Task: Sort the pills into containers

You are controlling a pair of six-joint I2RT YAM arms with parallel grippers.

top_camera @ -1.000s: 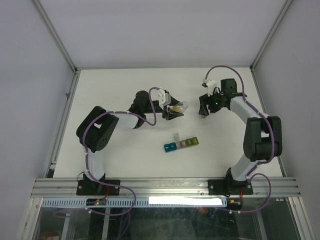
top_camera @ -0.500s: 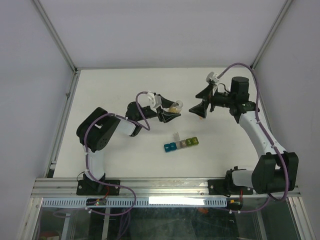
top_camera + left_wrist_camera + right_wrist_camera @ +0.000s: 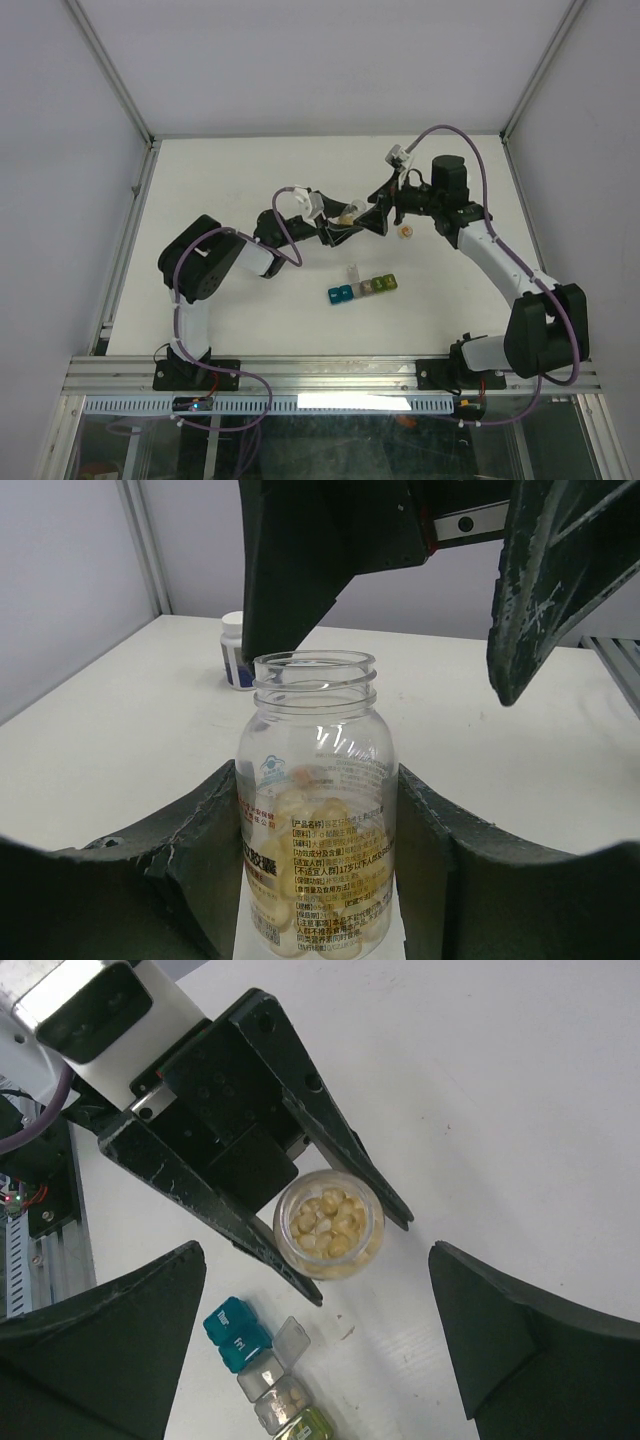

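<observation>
Right wrist view looks straight down the open mouth of the clear bottle point(image 3: 328, 1225), and the pills point(image 3: 326, 1218) lie heaped inside it, pale orange-tan and packed close. None is out yet that I can see lying loose. My left gripper point(image 3: 360, 1260) is closed on the bottle's sides, one finger on each flank, the neck standing free above them. My right gripper point(image 3: 378, 216) hangs just off that mouth with its jaws spread wide and nothing between them.

The containers point(image 3: 362, 288) sit nearer my bases, well apart from the bottle: a short strip of coloured cells, with one clear lid point(image 3: 290, 1338) flipped up and the others apparently shut. A small round white-and-orange piece point(image 3: 406, 232), probably the cap, lies on the table point(image 3: 220, 170) beside my right arm. A white-capped bottle point(image 3: 232, 650) stands farther back.

What worries me is the fit. My right fingers are broad and the bottle neck is narrow, so I judge that a careless entry would strike the rim, twist the bottle in my left grip and spill pills. The pills look small and smooth; I may pinch several at once, or none. A pill must then cross bare table to reach the strip, and a weak pinch would drop it on the way. With only one lid up, a slightly wrong release would land on a shut cell.
</observation>
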